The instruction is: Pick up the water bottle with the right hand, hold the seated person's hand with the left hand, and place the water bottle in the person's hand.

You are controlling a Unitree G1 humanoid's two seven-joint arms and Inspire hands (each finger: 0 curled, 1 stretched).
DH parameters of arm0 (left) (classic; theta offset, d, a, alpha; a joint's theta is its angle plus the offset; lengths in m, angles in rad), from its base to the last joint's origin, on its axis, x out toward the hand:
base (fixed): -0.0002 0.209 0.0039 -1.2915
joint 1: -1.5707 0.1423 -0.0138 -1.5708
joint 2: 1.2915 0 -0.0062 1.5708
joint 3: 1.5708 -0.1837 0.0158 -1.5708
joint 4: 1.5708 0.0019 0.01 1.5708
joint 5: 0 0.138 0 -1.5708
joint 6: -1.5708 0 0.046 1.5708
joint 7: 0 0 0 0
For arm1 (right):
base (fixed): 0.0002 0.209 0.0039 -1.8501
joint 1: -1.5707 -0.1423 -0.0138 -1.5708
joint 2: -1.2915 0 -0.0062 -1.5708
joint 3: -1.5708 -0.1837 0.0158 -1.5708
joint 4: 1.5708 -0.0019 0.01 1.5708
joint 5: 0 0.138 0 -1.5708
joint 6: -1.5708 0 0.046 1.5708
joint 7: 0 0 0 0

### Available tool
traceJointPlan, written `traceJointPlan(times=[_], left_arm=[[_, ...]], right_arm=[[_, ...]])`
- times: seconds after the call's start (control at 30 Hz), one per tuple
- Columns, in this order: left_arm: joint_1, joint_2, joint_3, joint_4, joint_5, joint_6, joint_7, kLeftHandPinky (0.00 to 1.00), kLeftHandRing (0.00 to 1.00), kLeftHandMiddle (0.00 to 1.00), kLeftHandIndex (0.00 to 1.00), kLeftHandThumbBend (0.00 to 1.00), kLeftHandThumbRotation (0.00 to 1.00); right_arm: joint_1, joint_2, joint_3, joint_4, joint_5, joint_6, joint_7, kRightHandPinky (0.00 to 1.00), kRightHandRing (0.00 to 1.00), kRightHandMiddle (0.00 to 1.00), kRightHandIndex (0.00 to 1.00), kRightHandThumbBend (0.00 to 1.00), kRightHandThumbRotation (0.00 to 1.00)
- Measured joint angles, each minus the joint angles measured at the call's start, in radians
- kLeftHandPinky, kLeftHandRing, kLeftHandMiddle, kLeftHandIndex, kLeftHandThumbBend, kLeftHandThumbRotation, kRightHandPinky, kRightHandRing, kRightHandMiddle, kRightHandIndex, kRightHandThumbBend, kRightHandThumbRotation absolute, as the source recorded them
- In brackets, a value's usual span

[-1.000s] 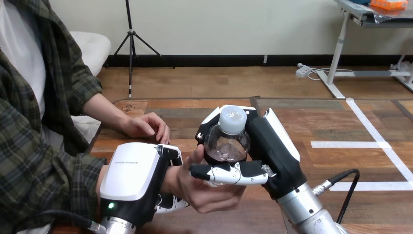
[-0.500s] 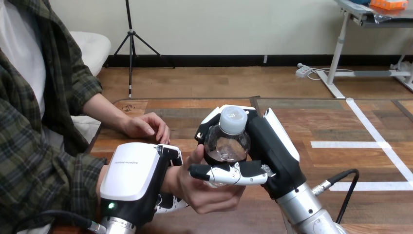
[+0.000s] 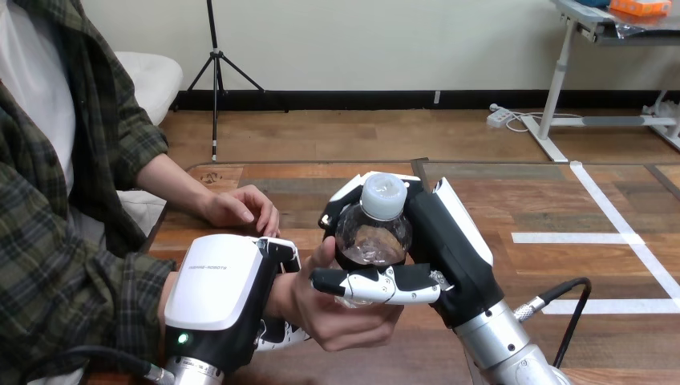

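The water bottle [image 3: 374, 234] is clear with a whitish cap [image 3: 383, 193]. The right hand [image 3: 439, 233] and the left hand [image 3: 216, 290] are black with white shells, the right forearm [image 3: 502, 345] silver. The table [image 3: 497, 200] is mixed brown wood planks, with white tape lines [image 3: 573, 237] toward its right edge.

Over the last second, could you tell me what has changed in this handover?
Nothing visibly moved. The right hand stays curled round the water bottle with the person's hand closed round its lower part; the left hand keeps its hold on that wrist.
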Motion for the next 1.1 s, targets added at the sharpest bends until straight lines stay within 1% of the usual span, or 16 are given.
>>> traceJointPlan(times=[0.03, 0.07, 0.1, 0.17, 0.33, 0.37, 0.4, 0.63, 0.9, 1.1], left_arm=[[0.0, 0.0, 0.0, 0.0, 0.0, 0.0, 0.0, 0.19, 0.22, 0.26, 0.26, 0.87, 0.0], [0.0, 0.0, 0.0, 0.0, 0.0, 0.0, 0.0, 0.19, 0.22, 0.26, 0.26, 0.87, 0.0], [0.0, 0.0, 0.001, 0.0, 0.0, 0.0, 0.0, 0.19, 0.22, 0.26, 0.26, 0.87, 0.0], [0.0, 0.001, 0.002, 0.001, 0.0, 0.0, 0.001, 0.19, 0.22, 0.26, 0.26, 0.87, 0.0], [0.0, 0.002, 0.005, 0.001, -0.001, 0.0, 0.001, 0.19, 0.22, 0.26, 0.26, 0.87, 0.0], [0.0, 0.002, 0.005, 0.001, -0.002, 0.0, 0.001, 0.19, 0.22, 0.27, 0.26, 0.87, 0.0], [0.0, 0.003, 0.005, 0.001, -0.002, 0.0, 0.001, 0.19, 0.22, 0.27, 0.26, 0.87, 0.0], [0.0, 0.006, 0.005, 0.002, -0.003, -0.001, 0.003, 0.19, 0.22, 0.27, 0.26, 0.87, 0.0], [0.0, 0.014, 0.005, 0.004, -0.005, -0.01, 0.014, 0.2, 0.22, 0.27, 0.28, 0.88, 0.0], [0.0, 0.02, 0.005, 0.004, -0.005, -0.011, 0.017, 0.23, 0.27, 0.33, 0.33, 0.87, 0.0]], right_arm=[[0.0, -0.002, 0.0, -0.002, -0.001, 0.003, 0.001, 0.4, 0.48, 0.57, 0.6, 0.73, 0.0], [0.0, -0.003, 0.0, -0.005, -0.002, 0.007, 0.002, 0.46, 0.57, 0.66, 0.67, 0.74, 0.0], [0.0, -0.005, 0.0, -0.009, -0.003, 0.012, 0.003, 0.49, 0.6, 0.69, 0.7, 0.74, 0.0], [0.0, -0.008, 0.0, -0.018, -0.005, 0.02, 0.006, 0.57, 0.7, 0.77, 0.78, 0.75, 0.02], [0.0, -0.025, -0.002, -0.036, -0.021, 0.029, 0.011, 0.74, 0.87, 0.91, 0.9, 0.78, 0.08], [0.0, -0.029, -0.002, -0.038, -0.025, 0.029, 0.011, 0.8, 0.91, 0.94, 0.94, 0.78, 0.11], [0.0, -0.034, -0.002, -0.041, -0.03, 0.029, 0.011, 0.82, 0.93, 0.95, 0.95, 0.78, 0.12], [0.0, -0.05, -0.003, -0.055, -0.055, 0.031, 0.011, 0.96, 0.99, 0.99, 0.99, 0.82, 0.19], [0.0, -0.055, -0.006, -0.061, -0.072, 0.037, 0.008, 0.99, 1.0, 1.0, 1.0, 0.85, 0.23], [0.0, -0.062, -0.006, -0.064, -0.081, 0.043, 0.008, 1.0, 1.0, 1.0, 1.0, 0.86, 0.26]])
